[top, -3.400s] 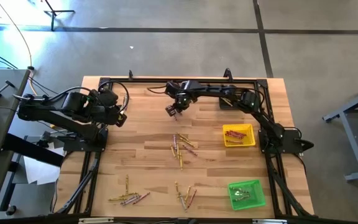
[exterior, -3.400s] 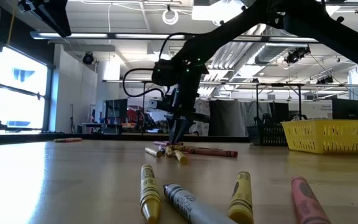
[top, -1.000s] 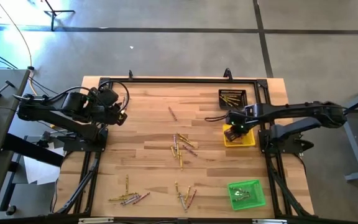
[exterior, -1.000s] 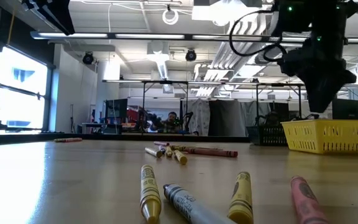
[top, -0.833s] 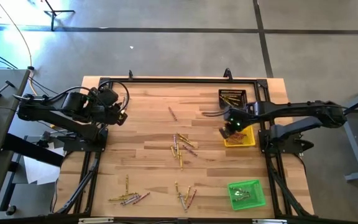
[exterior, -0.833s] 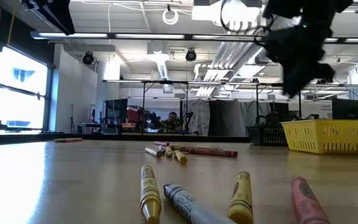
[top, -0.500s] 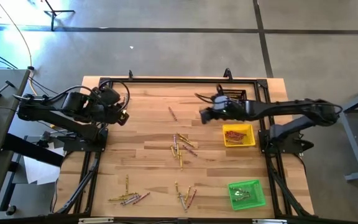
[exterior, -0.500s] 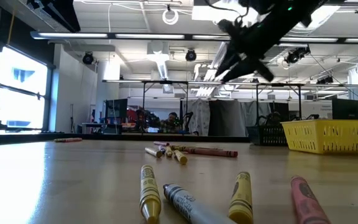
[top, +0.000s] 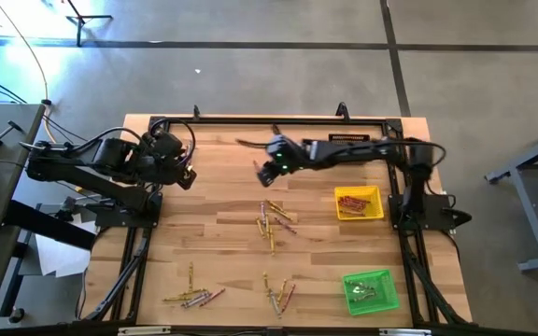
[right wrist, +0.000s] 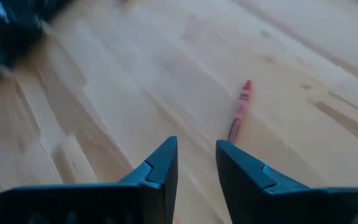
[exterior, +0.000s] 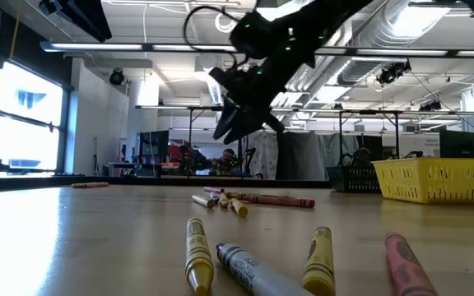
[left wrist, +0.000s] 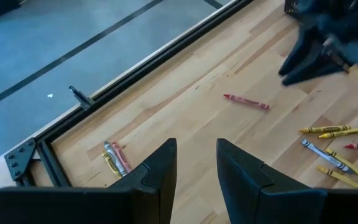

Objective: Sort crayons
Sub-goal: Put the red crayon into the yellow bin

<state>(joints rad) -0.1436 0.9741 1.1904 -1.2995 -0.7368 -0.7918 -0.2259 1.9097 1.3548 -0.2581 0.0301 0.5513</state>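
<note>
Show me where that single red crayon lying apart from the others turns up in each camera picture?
High view: lone red crayon, just beside the right gripper.
Low view: cannot tell it apart.
Left wrist view: mid-picture, below the dark right gripper.
Right wrist view: just beyond the fingers.
Shared landmark: the right gripper.
</note>
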